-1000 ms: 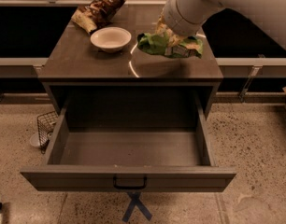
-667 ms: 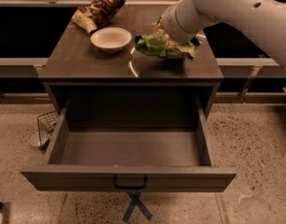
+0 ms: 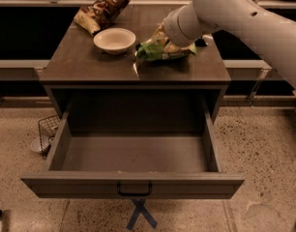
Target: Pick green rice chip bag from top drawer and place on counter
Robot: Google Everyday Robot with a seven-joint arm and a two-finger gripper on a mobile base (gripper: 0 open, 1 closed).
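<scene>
The green rice chip bag (image 3: 161,50) lies on the counter (image 3: 85,64), right of centre, next to the thin white curved line (image 3: 135,69). My gripper (image 3: 183,43) is at the bag's middle, mostly hidden behind my white forearm (image 3: 235,13), which reaches in from the upper right. The gripper is opening to let go of the bag. The top drawer (image 3: 133,185) is pulled fully out below the counter. Its inside holds nothing. Its black pull handle (image 3: 134,191) faces the camera.
A white bowl (image 3: 114,39) sits on the counter left of the bag. A brown-and-tan snack bag (image 3: 104,6) lies at the counter's back left. A wire basket (image 3: 46,129) stands on the floor at the left. A blue tape cross (image 3: 140,214) marks the floor in front.
The green bag has come down slightly leftward to rest on the counter. My arm has shifted down and to the right.
</scene>
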